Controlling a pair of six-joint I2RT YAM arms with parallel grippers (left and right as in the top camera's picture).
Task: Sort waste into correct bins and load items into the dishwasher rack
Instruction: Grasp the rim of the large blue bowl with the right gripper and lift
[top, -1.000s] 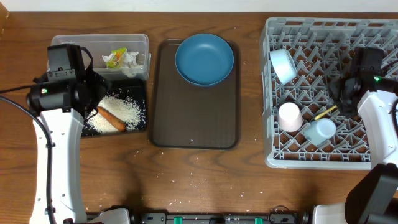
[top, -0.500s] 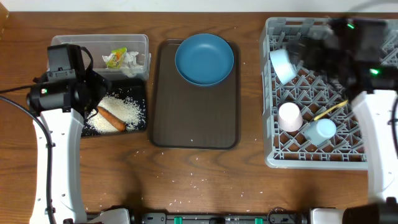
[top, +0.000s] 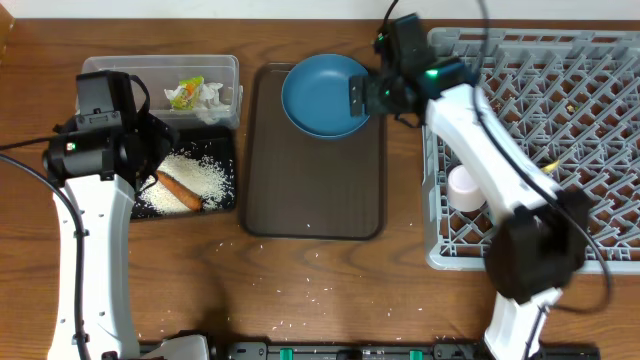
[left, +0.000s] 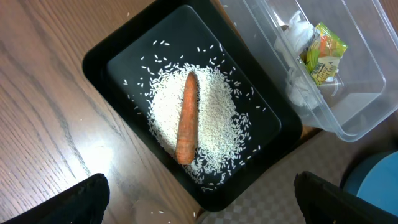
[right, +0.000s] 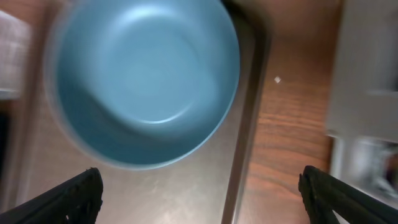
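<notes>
Plate: the dark-blue round plate (top: 328, 95) is smooth and glossy, a shallow dish with a low raised rim. It lies flat at the far end of the serving tray (top: 312, 190), reaching just over that far edge.
Right fingers: my right fingers (right: 68, 199) are spread wide with nothing between them, hanging above the plate's right side. My wrist view of it is blurred.
Serving tray: dark brown, matte, rectangular with rounded corners. It lies between the bins and the rack.
Rack: the rack (top: 600, 60) is a grey plastic crate with a lattice of pegs, to the right of the serving tray. A pinkish-white cup (top: 463, 187) sits among the pegs near its left wall.
Black tray: the black tray (left: 99, 56) is shallow and shiny. It holds a heap of white rice (left: 211, 106) with a thin orange-brown carrot (left: 186, 118) lying on top.
Clear tub: the clear tub (left: 348, 118) touches the black tray's far side. It holds a crumpled white tissue (left: 298, 93) and a yellow-green wrapper (left: 323, 53).
Left fingers: my left fingers (left: 62, 202) are spread wide and empty above the black tray.
Surface: the surface (top: 400, 290) is brown wood grain, with stray rice grains near the front.
</notes>
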